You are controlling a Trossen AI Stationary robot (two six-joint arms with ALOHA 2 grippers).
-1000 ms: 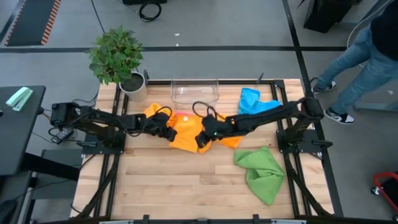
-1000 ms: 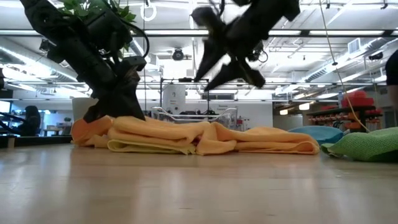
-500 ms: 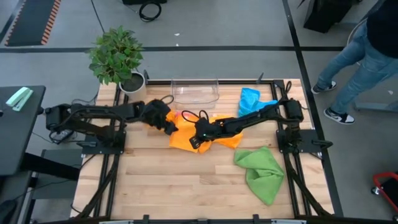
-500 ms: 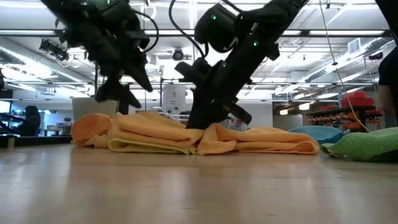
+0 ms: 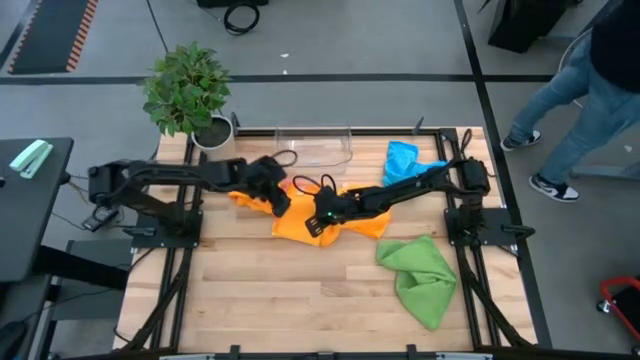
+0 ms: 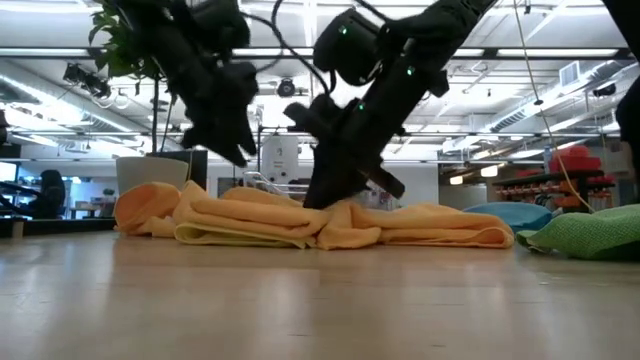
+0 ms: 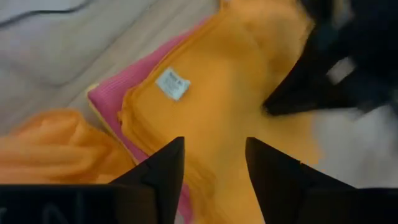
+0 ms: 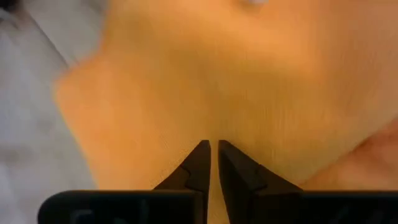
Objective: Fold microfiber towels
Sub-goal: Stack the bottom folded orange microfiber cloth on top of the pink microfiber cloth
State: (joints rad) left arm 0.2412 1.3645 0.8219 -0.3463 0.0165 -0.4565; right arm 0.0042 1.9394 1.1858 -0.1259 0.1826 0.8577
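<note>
2 grippers are at work over the pile of cloths near the middle of the table. The orange towel (image 5: 335, 218) is spread flat on top of that pile. A pink towel (image 7: 118, 93) is seen peeking out from under it, and another orange towel (image 5: 244, 196) lies bunched just beside it on the left arm's side. A yellow towel (image 6: 235, 236) lies at the bottom of the pile in the low view. The blue towel (image 5: 404, 160) is near the clear plastic bin (image 5: 314, 147), and the green towel (image 5: 420, 275) lies apart, close to the right arm's side.

The right gripper (image 5: 322, 217) is pressed down on the flat orange towel with its fingers nearly closed; only a thin slit is seen between them in the right wrist view. Cloth is most likely pinched there, so the towel seems to be held. The left gripper (image 5: 275, 198) hangs above the towel's edge with its fingers partly open and nothing between them.

The step looks like a fold of the flat orange towel. For a neat fold, only the top towel's edge should be pinched by the left gripper, not the pink one under it. The towel should be kept pinned while the edge is carried over, so that it does not slide. The corners should be laid even.
</note>
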